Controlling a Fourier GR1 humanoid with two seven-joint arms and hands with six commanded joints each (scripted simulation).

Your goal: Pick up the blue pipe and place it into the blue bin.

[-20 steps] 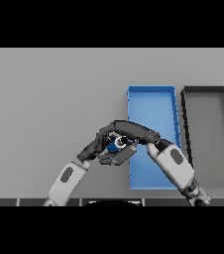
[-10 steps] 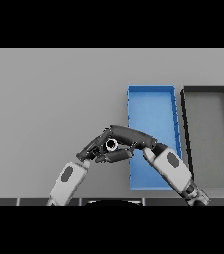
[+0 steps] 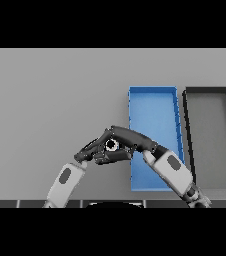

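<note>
The blue pipe (image 3: 111, 145) shows only as a small pale ring end-on, just left of the blue bin (image 3: 152, 107). My right hand (image 3: 130, 140) reaches in from the lower right, over the bin's left wall, with its fingers curled round the pipe. My left hand (image 3: 87, 153) comes from the lower left and lies close against the right hand's fingertips, its fingers fairly straight. The hands hide most of the pipe's body.
A black bin (image 3: 207, 135) of the same long shape stands directly right of the blue bin. The grey table (image 3: 50, 100) stretches wide to the left and back.
The right hand has slid a little left and closed tighter over the pipe. The pipe's blue side is now hidden and only its ring end shows. The left hand barely moved.
</note>
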